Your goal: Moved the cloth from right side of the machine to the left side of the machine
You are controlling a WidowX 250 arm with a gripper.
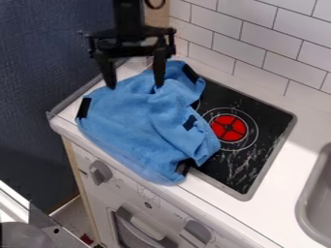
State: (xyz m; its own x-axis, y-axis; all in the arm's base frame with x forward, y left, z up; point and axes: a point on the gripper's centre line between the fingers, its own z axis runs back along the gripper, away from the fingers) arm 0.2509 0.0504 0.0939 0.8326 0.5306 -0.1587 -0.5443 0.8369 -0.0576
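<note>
White countertop (271, 201): blue cloth (132, 126) partly covers the stovetop (268, 123), sink (304, 196) nearby.

Robot arm (128, 14): black throughout, from where I stand. Upper section straight, column-like. Crossbar (129, 34) below: wide, uneven outline, small projection at one end. Jaws: two, black, angular, narrowing to tips. Thin dark curved loop (155, 7) beside column, cable-like. Screws, markings: too dark to tell.

Rumpled blue cloth (139, 123) lies partly on the stovetop (268, 118).
</note>
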